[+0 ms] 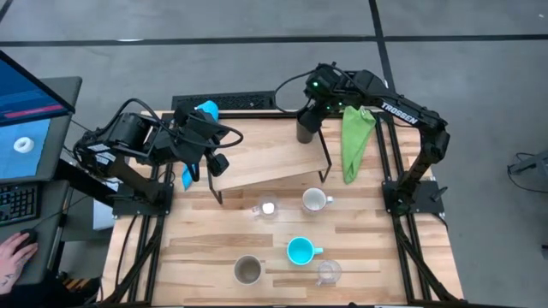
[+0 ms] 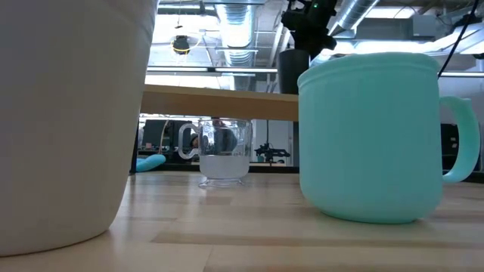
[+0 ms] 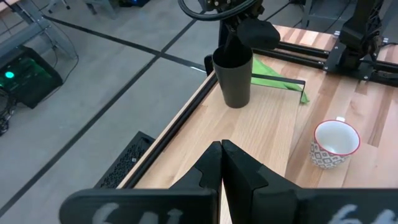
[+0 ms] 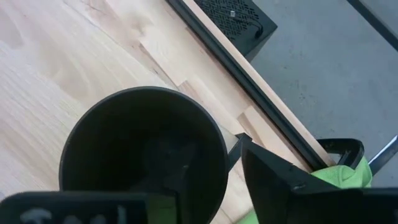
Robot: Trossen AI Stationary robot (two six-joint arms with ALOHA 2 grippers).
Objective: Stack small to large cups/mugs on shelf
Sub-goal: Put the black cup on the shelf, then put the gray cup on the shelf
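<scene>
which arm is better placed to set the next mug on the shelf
Right, probably. The right gripper is already at the black cup on the shelf, with the white mug just below that end. The left gripper is shut over the shelf's other end, farther from the mugs.

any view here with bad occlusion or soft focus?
Low view: a beige-grey mug pressed close fills the frame's left, blurred; the turquoise mug also looms large, and the clear glass shows between them. Right wrist view: the black cup at the right gripper blocks part of the shelf. High view: even light, unobstructed.
</scene>
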